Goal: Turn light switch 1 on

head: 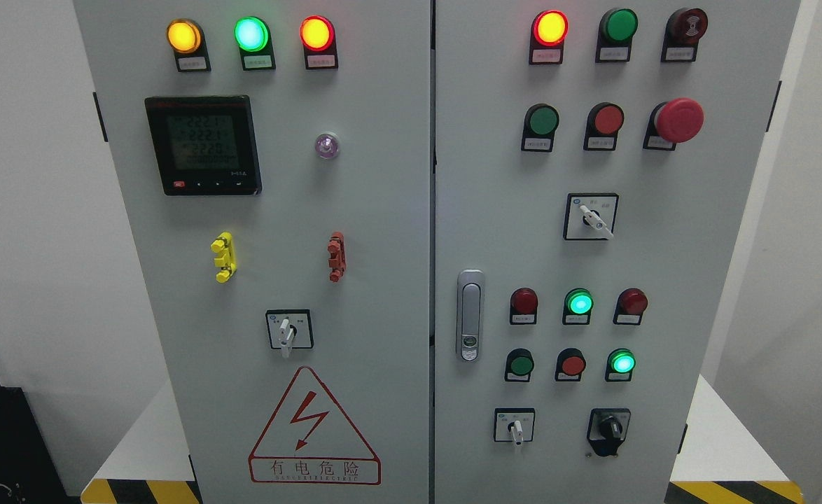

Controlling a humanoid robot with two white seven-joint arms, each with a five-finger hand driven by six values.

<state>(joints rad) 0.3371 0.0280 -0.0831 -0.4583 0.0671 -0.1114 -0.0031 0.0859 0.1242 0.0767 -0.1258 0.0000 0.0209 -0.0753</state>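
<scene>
Fingers out of view, both hands too; could not tell apart or together. Could not read which was switch 1; perhaps the selector (287, 332) low on the left door (383, 280). Reach probably not begun. Next called for raising a hand to the knob.
</scene>
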